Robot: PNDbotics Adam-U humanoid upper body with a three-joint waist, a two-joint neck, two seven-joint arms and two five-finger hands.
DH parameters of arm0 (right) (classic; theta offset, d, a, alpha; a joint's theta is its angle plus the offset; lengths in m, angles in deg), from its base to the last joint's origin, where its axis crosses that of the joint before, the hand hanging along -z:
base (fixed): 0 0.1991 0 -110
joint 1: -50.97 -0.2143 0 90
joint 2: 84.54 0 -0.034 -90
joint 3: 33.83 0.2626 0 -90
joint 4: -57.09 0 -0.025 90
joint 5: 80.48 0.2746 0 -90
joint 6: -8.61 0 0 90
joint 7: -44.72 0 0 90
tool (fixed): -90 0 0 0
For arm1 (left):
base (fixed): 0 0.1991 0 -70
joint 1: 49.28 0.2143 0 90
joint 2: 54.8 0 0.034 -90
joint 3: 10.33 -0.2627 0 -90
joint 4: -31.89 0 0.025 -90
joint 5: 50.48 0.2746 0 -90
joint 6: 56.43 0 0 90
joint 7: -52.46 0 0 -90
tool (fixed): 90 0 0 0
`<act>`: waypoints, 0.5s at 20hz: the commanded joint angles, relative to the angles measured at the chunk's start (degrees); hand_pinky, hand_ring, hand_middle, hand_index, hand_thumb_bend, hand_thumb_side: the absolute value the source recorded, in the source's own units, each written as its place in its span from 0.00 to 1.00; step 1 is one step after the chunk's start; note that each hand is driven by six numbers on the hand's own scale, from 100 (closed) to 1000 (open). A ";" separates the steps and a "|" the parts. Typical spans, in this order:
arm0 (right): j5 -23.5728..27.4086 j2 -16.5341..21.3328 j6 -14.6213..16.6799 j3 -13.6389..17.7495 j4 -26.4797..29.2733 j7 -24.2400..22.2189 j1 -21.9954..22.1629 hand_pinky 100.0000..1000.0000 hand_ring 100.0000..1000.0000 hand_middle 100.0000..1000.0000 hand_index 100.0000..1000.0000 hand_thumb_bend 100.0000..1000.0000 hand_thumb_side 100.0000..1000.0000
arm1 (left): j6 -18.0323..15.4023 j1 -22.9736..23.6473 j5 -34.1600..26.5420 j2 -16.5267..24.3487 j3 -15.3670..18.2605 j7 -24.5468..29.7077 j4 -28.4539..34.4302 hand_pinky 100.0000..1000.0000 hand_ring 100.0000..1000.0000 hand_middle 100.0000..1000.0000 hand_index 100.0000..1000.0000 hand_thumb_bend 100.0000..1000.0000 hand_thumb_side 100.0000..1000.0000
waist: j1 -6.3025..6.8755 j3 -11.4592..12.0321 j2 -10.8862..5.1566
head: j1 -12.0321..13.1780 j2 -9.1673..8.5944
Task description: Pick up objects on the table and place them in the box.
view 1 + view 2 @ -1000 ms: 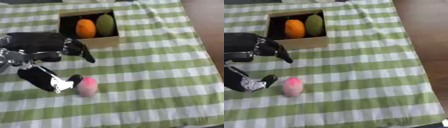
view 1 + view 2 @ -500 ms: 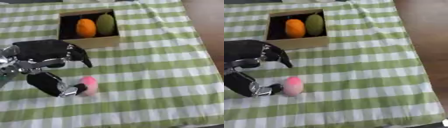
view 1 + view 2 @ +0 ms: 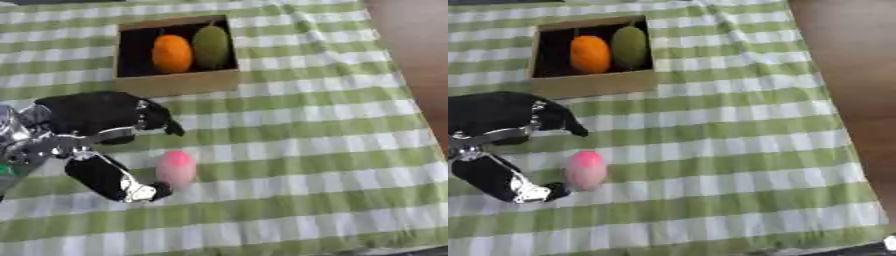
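While our left hand (image 3: 101,145) was still short of the pink egg-shaped object (image 3: 177,168) on the green checked tablecloth (image 3: 306,130), fingers spread, not yet closed, we judged reaching it, closing and lifting toward the cardboard box (image 3: 175,82) came next.

We've got a table (image 3: 306,150) covered in a green and white checked cloth (image 3: 289,125). Sitting on it toward the far side is a cardboard box (image 3: 175,82), and nearer us a pink egg-shaped object (image 3: 176,168) lies right on the cloth, well apart from the box.
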 commanded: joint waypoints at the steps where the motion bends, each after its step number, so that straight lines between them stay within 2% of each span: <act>1: -0.09 0.92 -0.03 0.61 0.43 -0.47 -0.27 1.00 0.97 0.60 0.95 0.00 0.47 | 0.64 -0.15 0.88 0.09 0.34 -0.71 -1.05 0.84 0.80 0.71 0.88 0.33 0.58 | 0.15 -0.10 -1.50 | 0.12 -0.17; 4: -0.15 0.79 -0.09 0.65 0.32 -0.75 -0.13 1.00 0.97 0.60 0.95 0.00 0.47 | 1.34 0.01 1.45 -0.74 0.31 -1.73 -3.16 0.83 0.80 0.70 0.87 0.30 0.52 | 0.06 -0.12 -1.49 | 0.16 -0.26; 10: -0.35 0.52 -0.11 0.73 0.00 -1.44 0.14 1.00 0.98 0.60 0.96 0.00 0.47 | 1.34 0.09 2.99 -2.52 -0.23 -4.05 -7.69 0.82 0.79 0.69 0.86 0.25 0.51 | -0.06 -0.25 -1.31 | 0.27 -0.34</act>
